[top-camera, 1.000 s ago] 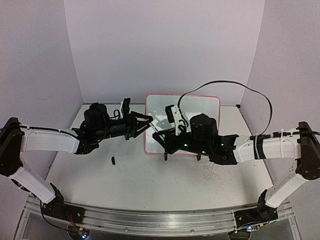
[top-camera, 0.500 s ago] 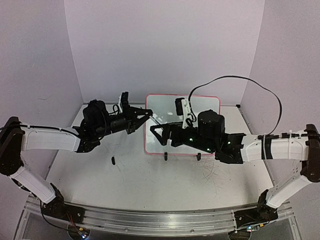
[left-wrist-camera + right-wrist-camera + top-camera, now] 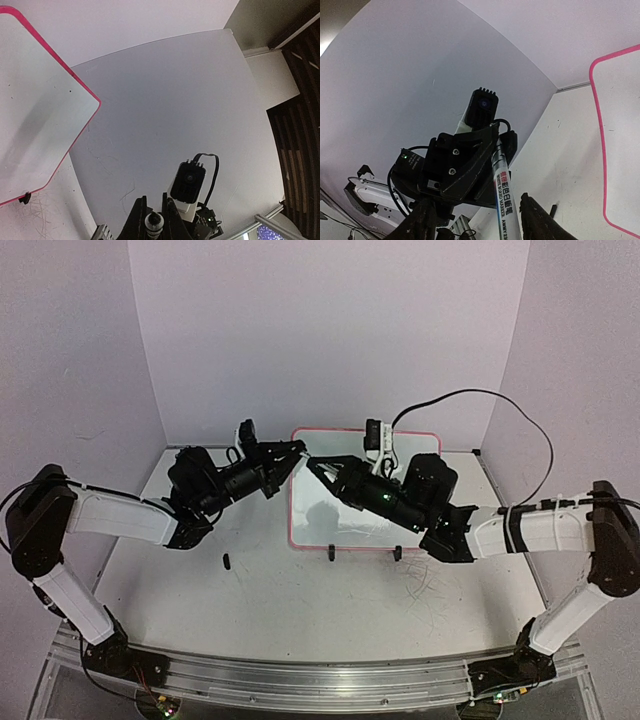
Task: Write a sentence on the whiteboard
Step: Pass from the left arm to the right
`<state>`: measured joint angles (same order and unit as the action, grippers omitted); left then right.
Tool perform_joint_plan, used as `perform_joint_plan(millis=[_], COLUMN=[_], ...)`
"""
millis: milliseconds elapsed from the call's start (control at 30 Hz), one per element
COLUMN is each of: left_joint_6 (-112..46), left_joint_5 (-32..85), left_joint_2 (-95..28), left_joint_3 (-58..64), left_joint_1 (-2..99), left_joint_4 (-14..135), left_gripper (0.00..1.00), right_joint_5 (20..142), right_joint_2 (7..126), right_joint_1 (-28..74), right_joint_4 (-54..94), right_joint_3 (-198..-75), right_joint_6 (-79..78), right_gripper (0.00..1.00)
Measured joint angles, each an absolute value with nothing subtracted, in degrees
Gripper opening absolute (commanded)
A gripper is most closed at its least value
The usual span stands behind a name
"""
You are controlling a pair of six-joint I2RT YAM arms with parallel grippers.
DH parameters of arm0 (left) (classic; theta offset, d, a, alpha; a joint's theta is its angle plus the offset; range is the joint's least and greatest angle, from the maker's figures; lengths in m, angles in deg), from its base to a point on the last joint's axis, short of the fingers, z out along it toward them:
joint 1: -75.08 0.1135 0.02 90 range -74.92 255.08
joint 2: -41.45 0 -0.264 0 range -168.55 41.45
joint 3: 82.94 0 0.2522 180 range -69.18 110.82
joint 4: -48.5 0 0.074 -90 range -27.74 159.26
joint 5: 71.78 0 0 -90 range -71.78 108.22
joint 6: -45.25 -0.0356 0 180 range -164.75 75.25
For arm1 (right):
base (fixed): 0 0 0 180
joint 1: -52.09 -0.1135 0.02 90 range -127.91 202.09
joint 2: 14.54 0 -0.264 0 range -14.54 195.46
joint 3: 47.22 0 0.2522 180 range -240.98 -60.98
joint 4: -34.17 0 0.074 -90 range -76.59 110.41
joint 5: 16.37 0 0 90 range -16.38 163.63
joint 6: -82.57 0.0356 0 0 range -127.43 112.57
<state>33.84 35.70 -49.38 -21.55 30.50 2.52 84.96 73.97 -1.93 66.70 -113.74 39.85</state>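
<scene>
The whiteboard (image 3: 400, 455), glossy white with a pink frame and two black clip feet, stands tilted at the back middle of the table. It also shows in the left wrist view (image 3: 35, 105) and its pink edge shows in the right wrist view (image 3: 598, 125). My left gripper (image 3: 293, 455) (image 3: 153, 198) is shut on a white marker (image 3: 307, 460) (image 3: 153, 222) and holds it in the air before the board's left edge. My right gripper (image 3: 323, 469) (image 3: 476, 201) is open, facing the left one. The marker (image 3: 503, 197) lies between its spread fingers, touching neither.
A small black object (image 3: 227, 561) lies on the table (image 3: 300, 600) in front of the left arm. Faint pen scribbles (image 3: 425, 585) mark the table right of the board's feet. White walls close in on the back and both sides.
My right gripper has risen from low in front of the board and moved up to the marker's tip. My left gripper has lifted a little and shifted right with the marker.
</scene>
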Motion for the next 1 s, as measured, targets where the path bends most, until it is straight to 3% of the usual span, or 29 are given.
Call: perform_joint_plan(millis=[133,400,600,1000], left_joint_6=[35.2,36.3,36.5,37.4], left_joint_5=[34.4,32.6,31.5,30.2], left_joint_2=[-49.8,-49.8,-49.9,-50.8], left_joint_3=[-21.6,-21.6,-21.6,-21.6], left_joint_1=[30.4,29.6,29.3,28.7], left_joint_4=[0.5,-1.7,-2.3,-3.2], left_gripper=[0.00,0.00,0.00,0.00], right_joint_5=[85.0,82.1,80.8,78.6], right_joint_2=[77.1,78.1,79.7,81.5], right_joint_1=[-1.9,-1.9,-1.9,-1.9], right_joint_4=[67.9,70.6,72.8,74.9], right_joint_3=[-115.3,-116.3,-118.3,-119.6], right_joint_6=[40.7,39.9,39.6,39.3], right_gripper=[0.29,0.33,0.24,0.14])
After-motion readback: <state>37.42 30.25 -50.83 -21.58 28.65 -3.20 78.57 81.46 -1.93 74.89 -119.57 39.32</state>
